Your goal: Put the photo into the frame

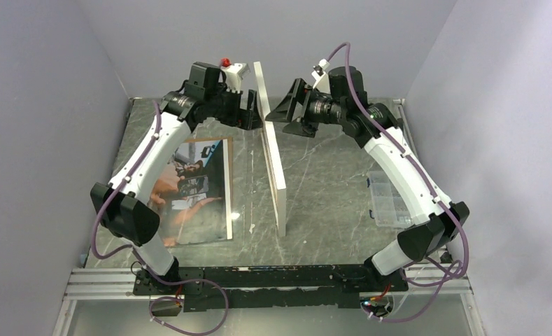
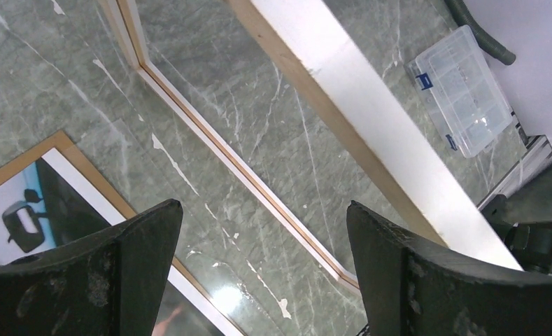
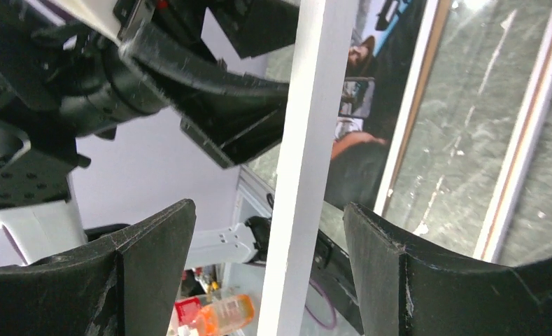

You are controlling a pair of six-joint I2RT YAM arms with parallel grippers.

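Grey-green marbled stone is covering the desk [image 1: 315,175], with plain pale walls closing it in on three sides. The frame [image 1: 271,150] is standing upright on one long edge along the middle of the desk, running from near to far, white paint and pale wood both showing. The right hand [image 3: 267,210] is straddling the frame's top bar with its fingers spread wide and a gap showing on either side, so it is gripping nothing. The left hand [image 2: 262,269] is likewise gaping and empty, hovering just beside the same bar on the other side. Whether one of its fingertips is leaning on the frame cannot be told. The photo [image 1: 192,185] is lying flat, picture up, on a brown board [image 2: 84,162] at the left of the desk, apart from the frame's lower edge. As I am judging it, the step in hand is bringing the frame down flat, back uppermost. With neither hand clamping it, the frame is balancing on a thin edge. One hand ought to be closing on the bar before anything is pushed, then lowering it slowly and keeping it off the photo. A clear compartment box [image 1: 388,203] is sitting at the right. No brand, label or lettering is showing legibly anywhere.
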